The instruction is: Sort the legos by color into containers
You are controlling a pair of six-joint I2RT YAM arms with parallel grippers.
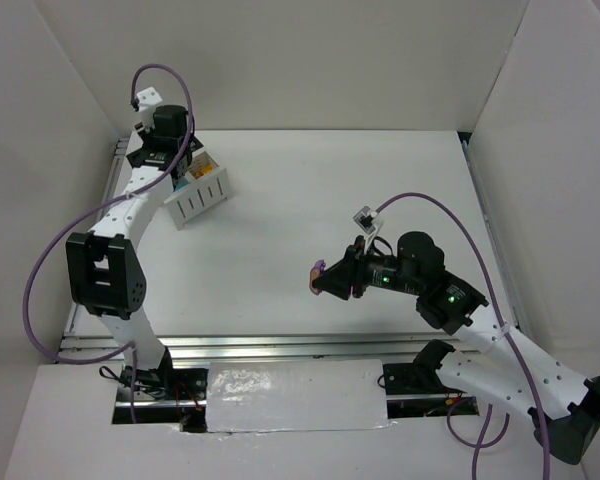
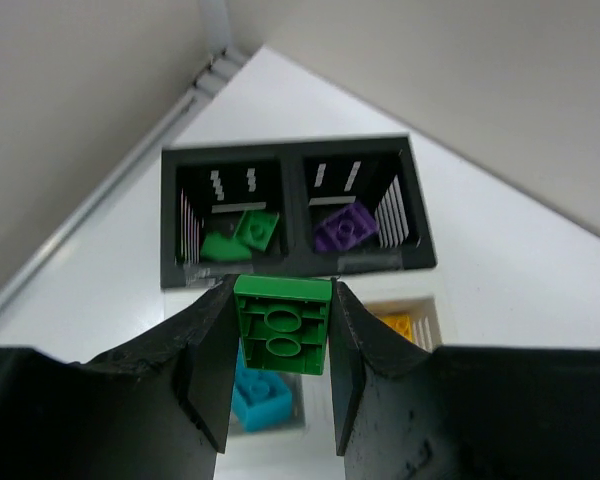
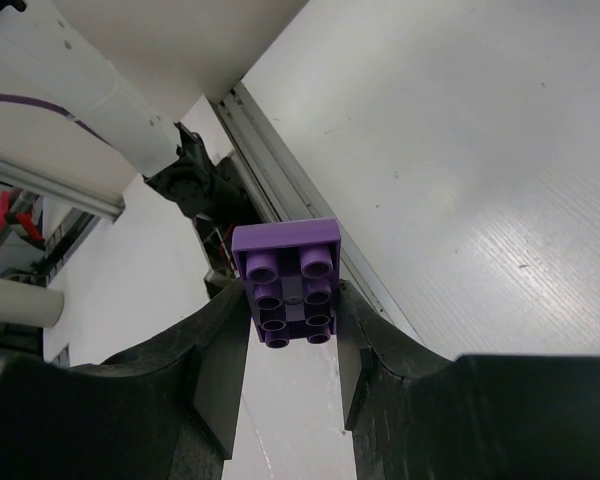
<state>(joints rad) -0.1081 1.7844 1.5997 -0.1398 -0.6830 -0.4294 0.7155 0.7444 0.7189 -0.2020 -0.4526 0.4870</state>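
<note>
Left gripper (image 2: 280, 345) pinches green brick (image 2: 281, 318) over bins (image 2: 292, 150), table's (image 1: 380, 180) far-left corner; right gripper (image 3: 292, 315) clamps purple brick (image 3: 286, 250). Light, rigid, slick: grip flat sides.

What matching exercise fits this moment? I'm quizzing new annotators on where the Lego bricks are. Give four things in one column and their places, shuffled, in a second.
Things
1. green plastic studded brick, underside showing
2. purple plastic studded brick in the right wrist view
3. teal plastic brick
4. yellow plastic brick

Places
A. white slatted bin, right compartment in the left wrist view
B. clamped in the right gripper
C. clamped in the left gripper
D. white slatted bin, left compartment in the left wrist view

Pairs: 1-C, 2-B, 3-D, 4-A
</note>
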